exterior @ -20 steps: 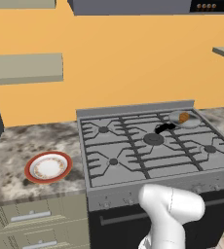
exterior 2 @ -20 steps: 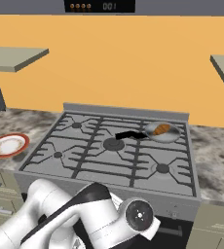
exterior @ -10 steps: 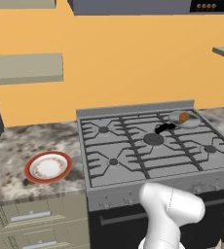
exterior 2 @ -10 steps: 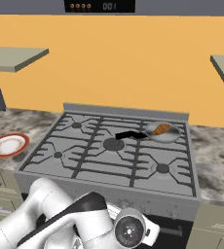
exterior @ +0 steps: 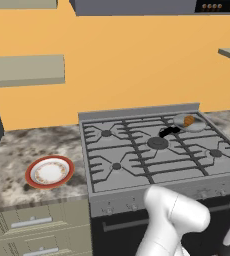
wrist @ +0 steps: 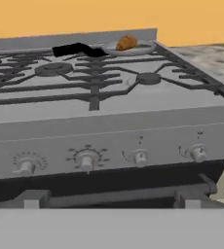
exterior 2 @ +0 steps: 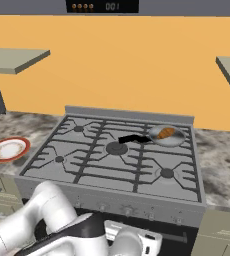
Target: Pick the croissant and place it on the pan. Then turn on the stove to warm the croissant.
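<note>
The croissant point(exterior 2: 166, 133) lies in the pan point(exterior 2: 174, 139), which sits on the far right burner of the stove point(exterior 2: 112, 165), its black handle pointing left toward the centre burner. Seen from the left base view, the croissant point(exterior: 188, 120) rests inside the pan point(exterior: 194, 124) close to the stove's point(exterior: 137, 165) back edge. The hand view looks across the stove's point(wrist: 109, 131) front panel from low and close, where four knobs point(wrist: 87, 159) stand in a row beneath the grates; the pan point(wrist: 133, 49) and croissant point(wrist: 126, 43) show at the far side.

The arm is folded low in front of the oven door. Whether the gripper is open or closed cannot be told, and nothing is seen held in it.

A red-rimmed plate point(exterior: 50, 172) lies on the counter point(exterior: 17, 155) left of the stove, well apart from the pan.
</note>
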Available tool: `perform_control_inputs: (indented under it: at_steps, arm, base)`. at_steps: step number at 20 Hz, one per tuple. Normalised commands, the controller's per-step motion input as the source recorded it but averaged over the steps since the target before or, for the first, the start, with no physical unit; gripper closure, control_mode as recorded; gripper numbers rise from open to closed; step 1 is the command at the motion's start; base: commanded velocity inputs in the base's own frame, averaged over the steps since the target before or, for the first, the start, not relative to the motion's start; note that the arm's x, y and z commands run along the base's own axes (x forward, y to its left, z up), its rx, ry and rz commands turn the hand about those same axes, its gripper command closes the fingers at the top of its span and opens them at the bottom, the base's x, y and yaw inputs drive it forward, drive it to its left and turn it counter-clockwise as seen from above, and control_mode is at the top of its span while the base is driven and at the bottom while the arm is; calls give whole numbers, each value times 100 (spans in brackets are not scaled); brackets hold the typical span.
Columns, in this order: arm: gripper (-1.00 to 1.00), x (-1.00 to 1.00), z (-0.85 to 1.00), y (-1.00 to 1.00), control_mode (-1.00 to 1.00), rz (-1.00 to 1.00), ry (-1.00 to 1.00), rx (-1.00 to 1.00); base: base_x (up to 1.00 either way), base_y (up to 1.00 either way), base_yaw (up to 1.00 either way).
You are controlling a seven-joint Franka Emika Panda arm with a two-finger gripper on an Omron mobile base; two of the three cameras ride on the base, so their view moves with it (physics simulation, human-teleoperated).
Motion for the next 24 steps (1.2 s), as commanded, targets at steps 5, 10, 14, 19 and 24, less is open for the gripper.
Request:
perform_control_inputs:
  at_steps: [5, 10, 14, 19, 24]
  arm:
    - [-100, 0, -7, 0, -100, 10, -21, -18]
    - [-100, 0, -3, 0, -100, 10, -15, -15]
    - [-100, 0, 0, -16, -100, 7, -8, -9]
    - [-100, 0, -2, -24, -100, 6, -8, -1]
    - [-100, 0, -10, -9, -100, 6, -8, -1]
  base:
    - [0, 0, 0]
    - [0, 0, 0]
    - [0, 0, 0]
    - [0, 0, 0]
    - [0, 0, 0]
